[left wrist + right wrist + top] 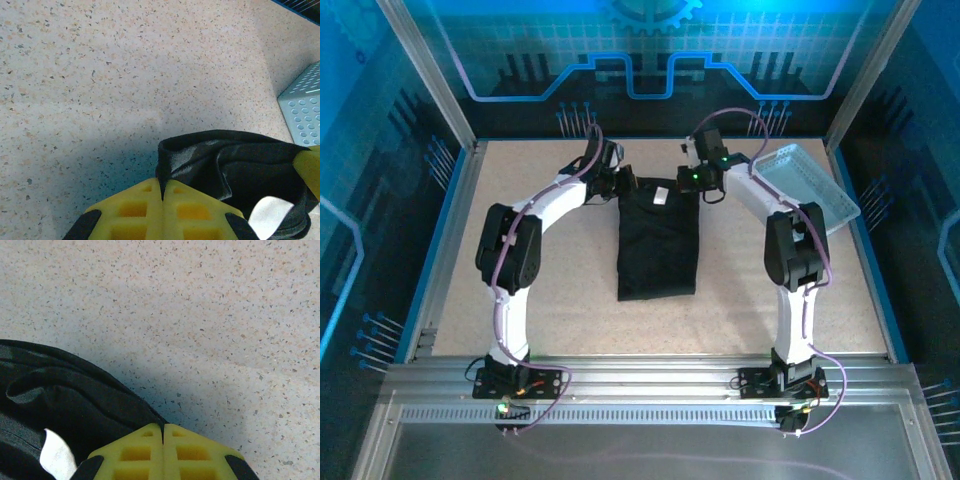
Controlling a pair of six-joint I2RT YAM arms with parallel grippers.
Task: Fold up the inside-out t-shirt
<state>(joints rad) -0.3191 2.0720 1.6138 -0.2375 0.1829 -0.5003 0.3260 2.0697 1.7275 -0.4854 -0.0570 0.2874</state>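
Observation:
The inside-out t-shirt lies as a long black strip down the middle of the table, its small white label near the far end. My left gripper is at the far left corner of the strip. In the left wrist view its yellow jaws are shut, pinching the black fabric at their tips. My right gripper is at the far right corner. In the right wrist view it is shut on the edge of the t-shirt. The label shows beside each gripper.
A light grey perforated tray sits at the far right of the table, close to the right arm; its corner shows in the left wrist view. Speckled tabletop surrounds the shirt, bounded by blue walls and metal posts.

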